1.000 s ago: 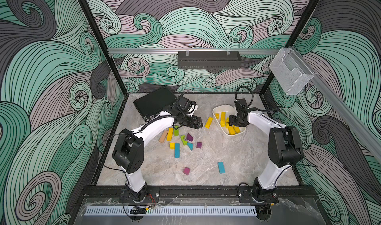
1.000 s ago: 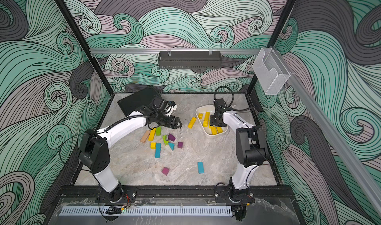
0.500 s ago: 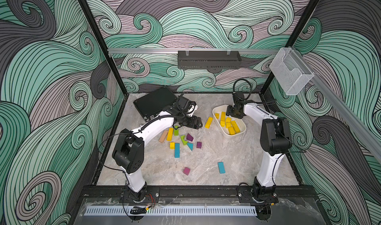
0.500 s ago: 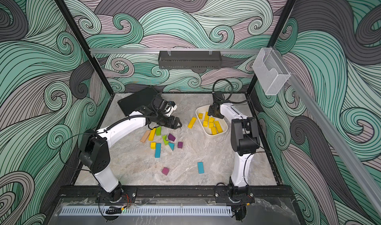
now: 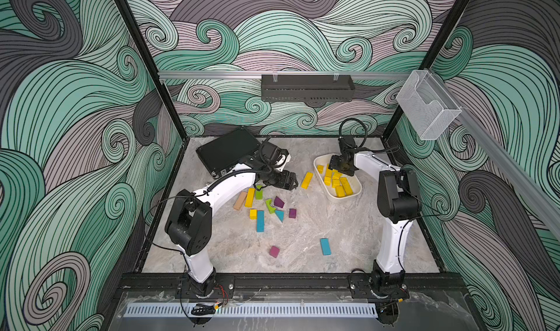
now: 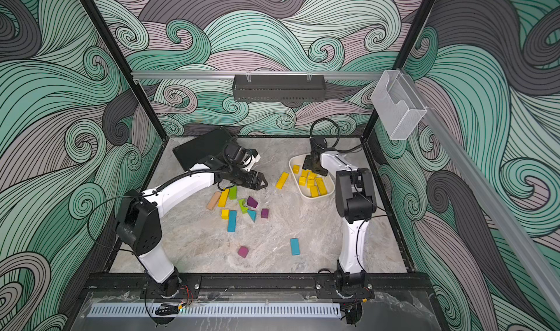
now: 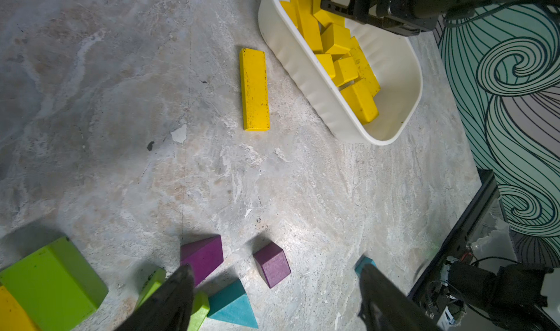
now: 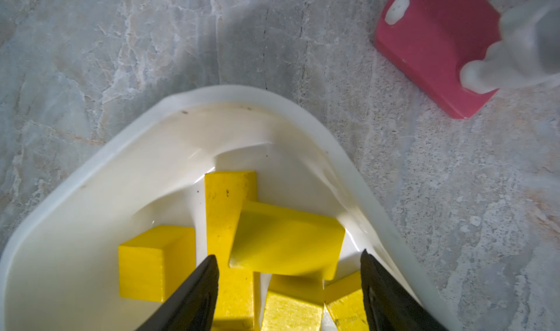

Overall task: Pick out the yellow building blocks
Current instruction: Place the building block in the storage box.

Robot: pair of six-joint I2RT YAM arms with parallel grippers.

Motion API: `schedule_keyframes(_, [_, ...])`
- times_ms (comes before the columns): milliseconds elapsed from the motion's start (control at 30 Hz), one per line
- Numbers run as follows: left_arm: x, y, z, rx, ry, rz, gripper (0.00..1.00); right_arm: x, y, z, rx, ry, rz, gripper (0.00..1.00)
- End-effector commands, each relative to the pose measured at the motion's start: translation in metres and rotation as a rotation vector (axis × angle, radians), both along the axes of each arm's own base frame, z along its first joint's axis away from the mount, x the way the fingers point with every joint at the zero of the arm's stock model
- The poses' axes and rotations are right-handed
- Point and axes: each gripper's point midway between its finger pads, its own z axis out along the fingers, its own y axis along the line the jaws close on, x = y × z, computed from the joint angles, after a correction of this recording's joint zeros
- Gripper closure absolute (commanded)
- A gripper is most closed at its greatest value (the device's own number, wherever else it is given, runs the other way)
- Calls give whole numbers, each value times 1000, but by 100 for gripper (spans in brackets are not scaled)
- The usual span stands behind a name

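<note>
Several yellow building blocks (image 5: pixel 336 182) lie in the white tub (image 5: pixel 359 190) at the back right. My right gripper (image 5: pixel 341 170) hovers open over the tub's far end. In the right wrist view a tilted, blurred yellow block (image 8: pixel 288 238) lies loose on the pile just ahead of the right gripper (image 8: pixel 288 255). One long yellow bar (image 5: pixel 306 180) lies on the table left of the tub. A yellow bar (image 5: pixel 250 197) and a small yellow cube (image 5: pixel 253 213) sit in the mixed cluster. My left gripper (image 5: pixel 289 184) hangs open and empty beside the long bar (image 7: pixel 254 90).
The cluster also holds a pale tan bar (image 5: pixel 240 200), lime-green blocks (image 5: pixel 259 192), purple blocks (image 5: pixel 279 202) and a teal bar (image 5: pixel 260 221). A purple cube (image 5: pixel 274 251) and a teal block (image 5: pixel 325 246) lie nearer the front. A black case (image 5: pixel 225 152) sits back left. A pink piece (image 8: pixel 430 44) lies behind the tub.
My right gripper has moved toward the tub's far end and its jaws have spread wider, leaving a yellow block loose in the tub. The left arm has stayed where it was.
</note>
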Motion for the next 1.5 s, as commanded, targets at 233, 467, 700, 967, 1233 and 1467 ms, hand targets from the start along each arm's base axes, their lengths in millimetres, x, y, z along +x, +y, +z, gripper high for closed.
schedule_keyframes(233, [-2,-4,-3,-9,22,-17,15,10,2,8,8,-35,-2,20])
schedule_keyframes(467, [-2,-4,0,-9,14,-16,15,12,14,25,30,-81,39,35])
schedule_keyframes(700, [-2,-1,4,-5,0,-12,15,8,23,46,18,-114,80,37])
schedule_keyframes(967, [2,10,16,17,-58,4,15,-1,38,81,16,-154,143,36])
schedule_keyframes(1233, [-2,29,37,62,-127,45,15,-27,82,130,96,-223,290,36])
schedule_keyframes(1467, [-11,52,57,94,-207,89,15,-69,138,157,118,-256,450,37])
